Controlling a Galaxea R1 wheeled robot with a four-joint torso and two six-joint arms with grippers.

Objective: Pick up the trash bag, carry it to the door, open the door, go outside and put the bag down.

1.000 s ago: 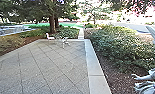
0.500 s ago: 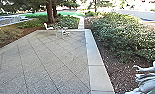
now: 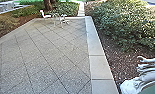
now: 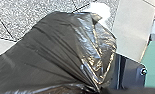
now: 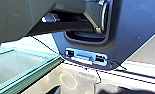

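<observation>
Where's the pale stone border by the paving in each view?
Head: border along the paving's right side, down to the bottom edge.
Left wrist: pale strip between paving and green surface, beside the trash bag.
Right wrist: can't tell which pale surface, if any.
Shared landmark: speckled paving, head and left wrist.

The robot's jointed bar (image 5: 68, 10) passes over its wide dark plate (image 5: 133, 30), where a pale recessed panel (image 5: 80, 59) holds two dark sockets. A thin dark line (image 5: 45, 45) runs to the plate's edge near the panel. Beside the plate are a green-edged pane (image 5: 15, 62) and pale ground (image 5: 79, 87) marked with a faint ring (image 5: 68, 80) and a jagged dark line (image 5: 100, 78).
</observation>
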